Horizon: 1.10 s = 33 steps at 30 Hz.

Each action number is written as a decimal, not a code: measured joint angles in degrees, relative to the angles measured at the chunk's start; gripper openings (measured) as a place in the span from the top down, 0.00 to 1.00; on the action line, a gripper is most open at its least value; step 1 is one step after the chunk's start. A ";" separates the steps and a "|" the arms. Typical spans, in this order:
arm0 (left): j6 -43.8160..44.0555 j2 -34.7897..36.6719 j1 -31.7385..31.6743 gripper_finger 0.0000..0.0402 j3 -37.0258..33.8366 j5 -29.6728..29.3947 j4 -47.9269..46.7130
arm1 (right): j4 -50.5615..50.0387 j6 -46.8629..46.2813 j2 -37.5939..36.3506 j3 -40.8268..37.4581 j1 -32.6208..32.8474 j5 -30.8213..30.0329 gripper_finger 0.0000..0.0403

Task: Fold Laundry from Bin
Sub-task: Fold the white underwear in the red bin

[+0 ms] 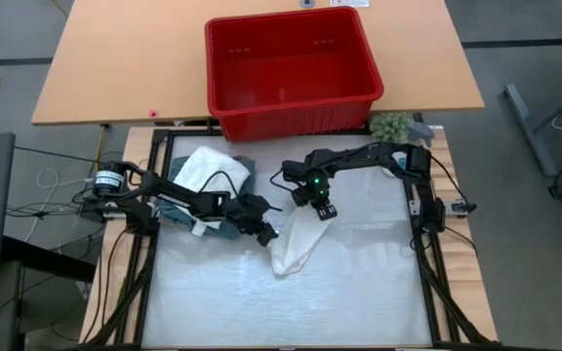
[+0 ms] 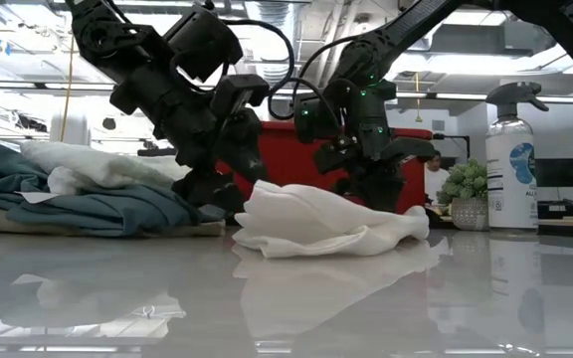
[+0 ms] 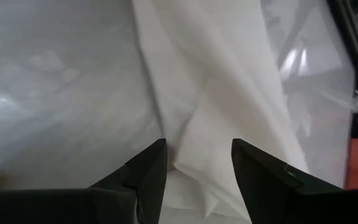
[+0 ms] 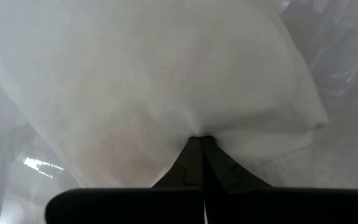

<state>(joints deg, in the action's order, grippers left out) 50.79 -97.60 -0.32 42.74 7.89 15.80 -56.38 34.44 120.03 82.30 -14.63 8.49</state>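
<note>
The right gripper [image 4: 201,138] has its fingers pinched together on a fold of the white cloth [image 1: 296,239], its arm bent low over the table [image 1: 359,283]. The left gripper [image 3: 197,152] stands about half apart, the same cloth lying between its fingers [image 3: 148,171], though whether they touch it I cannot tell. The low view shows the cloth bunched up. Behind the left gripper lies a teal and white pile [image 2: 88,194]; beyond both, the red bin [image 1: 291,68].

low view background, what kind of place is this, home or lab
Most likely a robotics lab or open office, not a home: exposed ceiling ducts, a wooden workbench holding the red bin, and a spray bottle at the back of the work table.
</note>
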 joint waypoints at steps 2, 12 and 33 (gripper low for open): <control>0.00 0.00 0.00 0.58 0.00 -1.50 -0.96 | 0.01 0.00 0.00 0.00 0.00 0.00 0.96; 1.43 0.00 0.11 0.66 0.00 1.38 -1.94 | 0.06 0.43 0.00 0.00 -0.11 -0.02 0.96; 4.20 0.00 -0.26 1.00 0.27 3.93 -0.98 | 1.79 0.68 -0.01 0.02 -0.55 -0.02 0.96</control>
<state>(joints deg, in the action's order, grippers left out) 55.00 -97.60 -0.58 43.01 11.82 14.82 -54.59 35.11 120.02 82.32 -15.18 8.47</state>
